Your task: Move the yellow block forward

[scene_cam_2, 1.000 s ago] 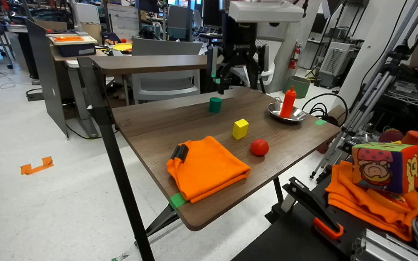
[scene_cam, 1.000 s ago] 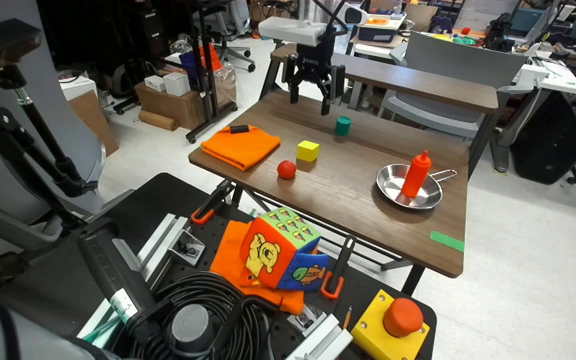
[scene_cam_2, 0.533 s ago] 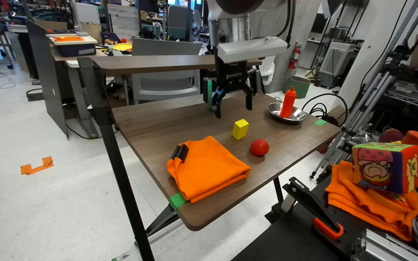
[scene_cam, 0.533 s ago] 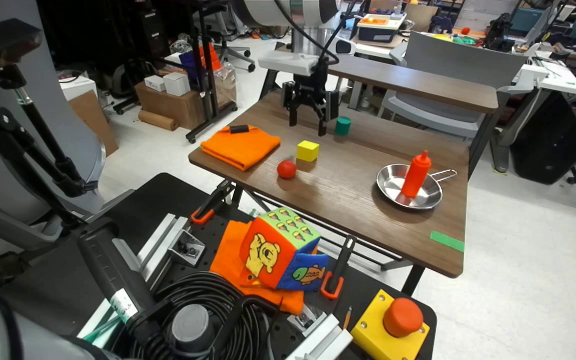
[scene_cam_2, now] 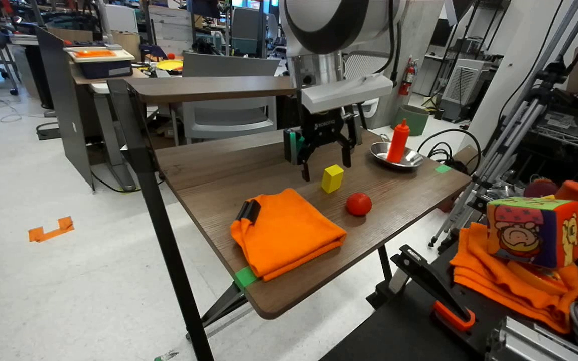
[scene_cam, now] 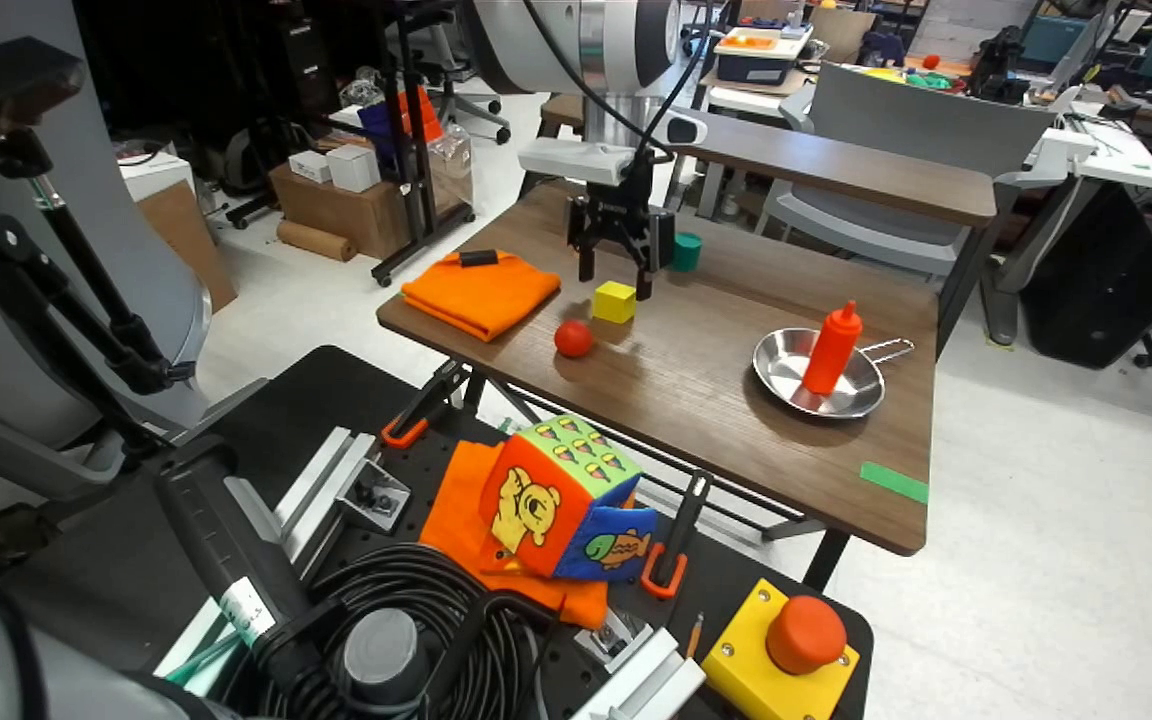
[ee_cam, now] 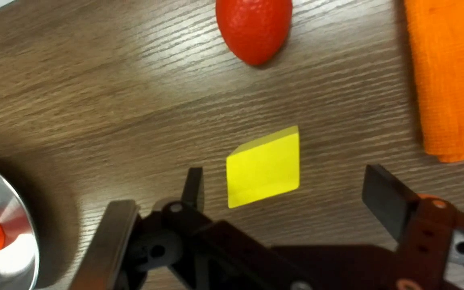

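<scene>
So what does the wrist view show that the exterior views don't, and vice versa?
Only the wrist view looks down through the open gripper, framing the yellow block close up, gaps either side.

Only the exterior views show the arm, patterned toy cube and black piece on the orange cloth.

Shared: the block, red ball, cloth, pan and red bottle; the wrist frame crops all but the block.

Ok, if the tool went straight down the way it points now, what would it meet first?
Probably the yellow block: in the wrist view it shows in the gap of the open tool. Depth is unclear, so the tool might straddle it and reach the table instead.
</scene>
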Controlling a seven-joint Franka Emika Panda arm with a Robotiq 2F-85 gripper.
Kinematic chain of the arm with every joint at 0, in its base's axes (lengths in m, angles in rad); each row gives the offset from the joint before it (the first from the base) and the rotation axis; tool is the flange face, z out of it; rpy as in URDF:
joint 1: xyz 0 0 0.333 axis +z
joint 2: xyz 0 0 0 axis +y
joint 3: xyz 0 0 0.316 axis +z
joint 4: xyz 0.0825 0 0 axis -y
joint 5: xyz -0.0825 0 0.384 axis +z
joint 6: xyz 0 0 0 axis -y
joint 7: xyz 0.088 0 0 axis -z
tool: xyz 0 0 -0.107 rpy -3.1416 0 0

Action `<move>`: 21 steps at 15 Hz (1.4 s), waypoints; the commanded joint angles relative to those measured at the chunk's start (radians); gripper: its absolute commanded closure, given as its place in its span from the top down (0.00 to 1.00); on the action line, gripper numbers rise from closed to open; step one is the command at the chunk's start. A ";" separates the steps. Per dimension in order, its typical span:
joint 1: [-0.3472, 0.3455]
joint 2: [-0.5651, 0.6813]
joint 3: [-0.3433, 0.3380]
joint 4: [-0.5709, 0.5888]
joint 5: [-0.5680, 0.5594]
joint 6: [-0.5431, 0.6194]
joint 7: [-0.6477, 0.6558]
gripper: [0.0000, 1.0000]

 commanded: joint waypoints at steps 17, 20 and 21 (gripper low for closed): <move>-0.078 0.126 0.045 0.523 0.276 -0.295 0.063 0.18; -0.059 0.220 0.046 0.641 0.264 -0.312 0.107 0.18; -0.055 0.248 0.047 0.673 0.262 -0.317 0.117 0.18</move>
